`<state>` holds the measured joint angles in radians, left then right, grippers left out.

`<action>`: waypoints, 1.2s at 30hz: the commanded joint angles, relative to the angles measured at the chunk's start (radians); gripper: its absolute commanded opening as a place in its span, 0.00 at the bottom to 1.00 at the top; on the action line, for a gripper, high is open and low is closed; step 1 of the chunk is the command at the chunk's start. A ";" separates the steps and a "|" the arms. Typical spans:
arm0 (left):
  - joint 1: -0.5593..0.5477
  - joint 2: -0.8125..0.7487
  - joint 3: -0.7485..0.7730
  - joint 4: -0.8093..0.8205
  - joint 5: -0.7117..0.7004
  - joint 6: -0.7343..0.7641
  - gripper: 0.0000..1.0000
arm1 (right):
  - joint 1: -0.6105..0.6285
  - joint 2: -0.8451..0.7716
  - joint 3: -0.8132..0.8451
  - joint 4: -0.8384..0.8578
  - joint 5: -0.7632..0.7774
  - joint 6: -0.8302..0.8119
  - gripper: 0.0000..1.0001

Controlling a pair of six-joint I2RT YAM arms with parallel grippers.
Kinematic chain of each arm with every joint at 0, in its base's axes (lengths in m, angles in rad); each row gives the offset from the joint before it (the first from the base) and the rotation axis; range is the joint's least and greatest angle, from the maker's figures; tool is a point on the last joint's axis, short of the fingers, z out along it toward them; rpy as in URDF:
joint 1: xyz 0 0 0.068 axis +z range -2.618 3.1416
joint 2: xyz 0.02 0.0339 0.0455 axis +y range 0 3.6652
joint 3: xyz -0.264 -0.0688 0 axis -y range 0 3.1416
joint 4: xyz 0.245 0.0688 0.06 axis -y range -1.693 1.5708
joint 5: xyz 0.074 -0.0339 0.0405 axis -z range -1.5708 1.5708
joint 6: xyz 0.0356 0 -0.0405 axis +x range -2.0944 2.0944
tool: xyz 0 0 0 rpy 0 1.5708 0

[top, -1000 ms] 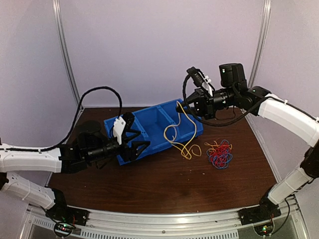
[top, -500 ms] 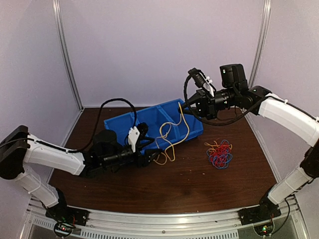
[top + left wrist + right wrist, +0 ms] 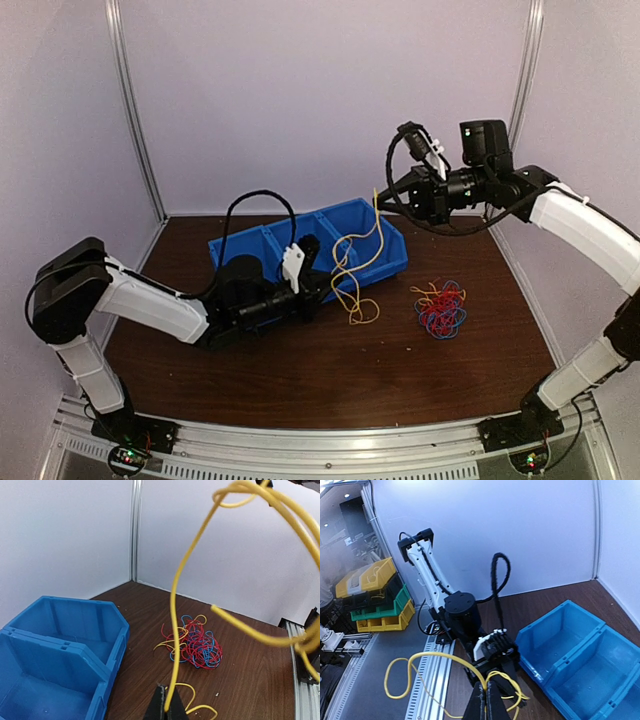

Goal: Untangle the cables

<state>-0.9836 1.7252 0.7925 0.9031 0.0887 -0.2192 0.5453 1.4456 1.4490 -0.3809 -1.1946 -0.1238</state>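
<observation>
Yellow cable (image 3: 173, 605) is clamped in left hand (image 3: 166, 706) and right hand (image 3: 486, 691), wrist views show.

A row of blue bins (image 3: 388, 257) is set toward the back of a dark wooden table (image 3: 330, 370), open sides up. The table is enclosed by pale walls (image 3: 300, 100), joined at the corners by metal posts (image 3: 135, 110). A metal rail (image 3: 330, 447) is fixed along the near edge. In the right wrist view, yellow and green crates (image 3: 375, 597) are seen stacked beyond the table.
</observation>
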 commanded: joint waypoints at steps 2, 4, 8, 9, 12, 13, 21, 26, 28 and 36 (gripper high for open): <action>0.002 -0.005 -0.106 0.110 -0.013 -0.094 0.00 | -0.213 -0.037 0.179 0.041 -0.041 0.054 0.00; 0.003 -0.015 -0.156 0.117 -0.024 -0.114 0.00 | -0.297 -0.036 0.240 0.054 -0.040 0.068 0.00; 0.002 -0.041 -0.248 0.102 -0.038 -0.137 0.00 | -0.429 -0.030 0.317 0.078 -0.027 0.099 0.00; 0.002 -0.052 -0.266 0.098 -0.043 -0.139 0.00 | -0.452 -0.028 0.322 0.095 -0.026 0.115 0.00; 0.002 -0.090 -0.303 0.080 -0.061 -0.141 0.00 | -0.507 -0.030 0.304 0.149 -0.002 0.170 0.00; 0.003 -0.102 -0.311 0.070 -0.066 -0.139 0.00 | -0.523 -0.032 0.288 0.166 0.015 0.180 0.00; 0.002 -0.232 -0.318 0.010 -0.074 -0.115 0.00 | -0.533 -0.087 0.030 0.110 0.130 -0.022 0.00; 0.002 -0.312 -0.258 -0.081 -0.073 -0.077 0.00 | -0.500 -0.151 -0.145 -0.040 0.181 -0.238 0.00; 0.002 -0.337 -0.222 -0.124 -0.074 -0.056 0.00 | -0.465 -0.172 -0.203 -0.121 0.179 -0.325 0.00; 0.002 -0.379 -0.088 -0.216 -0.073 -0.004 0.00 | -0.242 -0.196 -0.420 -0.189 0.214 -0.401 0.18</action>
<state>-0.9836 1.3720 0.6319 0.7231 0.0219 -0.2672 0.2111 1.2549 1.0828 -0.5060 -1.0130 -0.4362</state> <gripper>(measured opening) 0.014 0.067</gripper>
